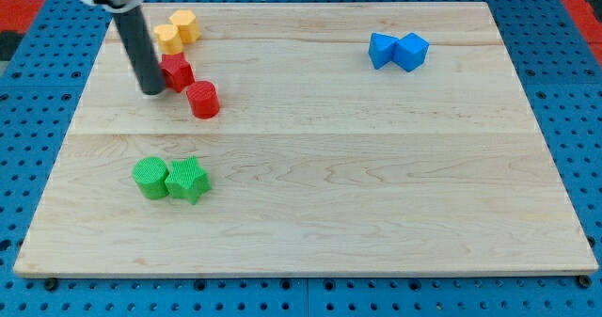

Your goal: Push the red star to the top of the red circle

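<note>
The red star (177, 71) lies on the wooden board near the view's top left. The red circle (203, 101) is a short cylinder just below and to the right of the star, almost touching it. My tip (152, 92) is at the end of the dark rod, right against the star's left side, slightly lower than its middle. The rod hides part of the star's left edge.
Two yellow blocks (177, 31) sit just above the red star. A green circle (149, 178) and a green star (187, 180) touch each other at the lower left. Two blue blocks (398, 51) touch at the top right. The board's left edge (66, 138) is near.
</note>
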